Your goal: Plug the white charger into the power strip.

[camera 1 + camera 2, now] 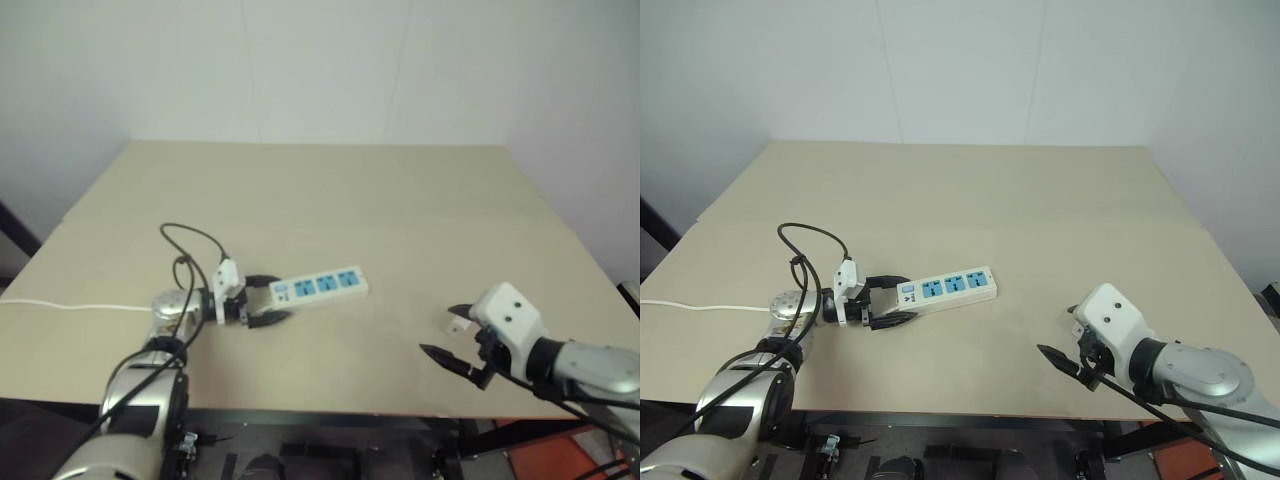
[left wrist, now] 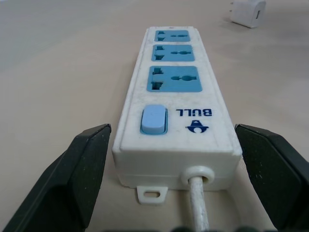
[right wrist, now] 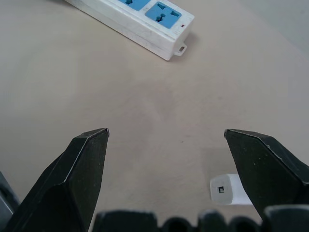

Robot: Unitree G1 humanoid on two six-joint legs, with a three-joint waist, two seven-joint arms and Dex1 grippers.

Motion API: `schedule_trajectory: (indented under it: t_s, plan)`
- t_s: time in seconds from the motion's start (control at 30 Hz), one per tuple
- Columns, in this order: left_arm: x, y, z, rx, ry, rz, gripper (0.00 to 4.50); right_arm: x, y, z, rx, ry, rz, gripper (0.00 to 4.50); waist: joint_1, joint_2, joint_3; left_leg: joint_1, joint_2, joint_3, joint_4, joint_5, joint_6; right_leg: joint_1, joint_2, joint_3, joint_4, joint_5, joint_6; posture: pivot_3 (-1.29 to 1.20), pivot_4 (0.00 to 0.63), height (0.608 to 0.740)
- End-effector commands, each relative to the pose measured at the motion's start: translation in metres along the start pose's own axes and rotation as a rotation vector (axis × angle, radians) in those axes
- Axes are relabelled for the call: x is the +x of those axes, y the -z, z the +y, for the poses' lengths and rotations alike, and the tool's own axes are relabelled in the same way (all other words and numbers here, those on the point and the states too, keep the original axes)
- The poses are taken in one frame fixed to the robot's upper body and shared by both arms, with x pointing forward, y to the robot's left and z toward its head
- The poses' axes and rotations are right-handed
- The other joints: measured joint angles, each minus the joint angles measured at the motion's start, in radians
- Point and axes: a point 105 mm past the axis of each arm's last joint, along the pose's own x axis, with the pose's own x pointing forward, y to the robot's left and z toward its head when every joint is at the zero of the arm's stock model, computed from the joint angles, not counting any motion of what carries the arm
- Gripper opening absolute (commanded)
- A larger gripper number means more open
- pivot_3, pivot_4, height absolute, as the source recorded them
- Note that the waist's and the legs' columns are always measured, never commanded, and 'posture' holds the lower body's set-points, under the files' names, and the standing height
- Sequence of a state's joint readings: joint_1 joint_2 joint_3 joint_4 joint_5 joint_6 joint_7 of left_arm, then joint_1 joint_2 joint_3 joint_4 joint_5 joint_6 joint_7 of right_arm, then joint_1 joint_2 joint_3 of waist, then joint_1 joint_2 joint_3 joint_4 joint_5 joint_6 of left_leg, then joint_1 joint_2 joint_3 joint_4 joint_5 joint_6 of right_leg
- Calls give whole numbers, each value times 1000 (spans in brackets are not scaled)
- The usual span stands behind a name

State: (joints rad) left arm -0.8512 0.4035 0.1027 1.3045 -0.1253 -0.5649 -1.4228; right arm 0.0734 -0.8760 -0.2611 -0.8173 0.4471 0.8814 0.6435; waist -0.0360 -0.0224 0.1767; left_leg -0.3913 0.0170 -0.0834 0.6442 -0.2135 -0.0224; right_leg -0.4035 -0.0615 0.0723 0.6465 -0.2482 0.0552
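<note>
- The left arm reaches in from the table's 8 o'clock corner, its forearm lying low over the tan table (image 1: 330, 190) and its wrist turned so the left gripper (image 1: 890, 300) points sideways toward 3 o'clock, nearly level.
- Its jaws are spread wide, one black finger (image 2: 72, 179) on each side of the switch end of the power strip (image 1: 320, 285); almost no gap shows on either side, but nothing is grasped.
- The right arm comes in from 4 o'clock, wrist tilted downward, with the right gripper (image 1: 452, 340) aimed toward 10 o'clock above bare tabletop. Its jaws are also released and hold nothing.
- The power strip lies flat near the table's middle, slightly toward 7 o'clock, running from the left gripper toward 3 o'clock. It has three blue socket faces, a pale blue switch (image 2: 154, 119) and a thin white cord (image 1: 70, 306) trailing off toward 9 o'clock.
- Beside the switch the word "BULL" is printed in blue above a small logo.
- The white charger (image 1: 459, 324) rests on the table at 4 o'clock, just beside the right gripper's far finger, well apart from the strip and not plugged in.
</note>
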Motion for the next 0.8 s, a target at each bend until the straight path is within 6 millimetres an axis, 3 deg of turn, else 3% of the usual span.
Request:
schedule_trajectory:
  t_s: [0.03, 0.3, 0.5, 0.8]
  plan:
    - [6, -8, 4, 25, -9, -25, 4461, -3, -7, -1, -26, 24, -22, 4500, 0, 0, 0, 0, 0, 0, 0, 0, 0, 0, 0, 0, 0, 0, 0, 0, 150, 740]
    - [9, -1, 1, -10, 1, 7, 4461, -3, -5, -3, -16, 39, -14, 4500, 0, 0, 0, 0, 0, 0, 0, 0, 0, 0, 0, 0, 0, 0, 0, 0, 150, 740]
    - [12, 0, -2, 1, 22, 16, 3258, -1, -2, -1, -9, 41, -9, 4500, 2, 0, 0, 1, 0, 0, 0, 0, 0, 1, 0, 0, 0, 0, 0, 0, 150, 740]
    - [10, -3, -10, -23, 148, 36, 3259, -1, -3, -3, -14, 44, 0, 4500, 11, 0, 0, 0, 0, 0, 0, 0, 0, 1, 0, 0, 0, 0, 0, 0, 150, 740]
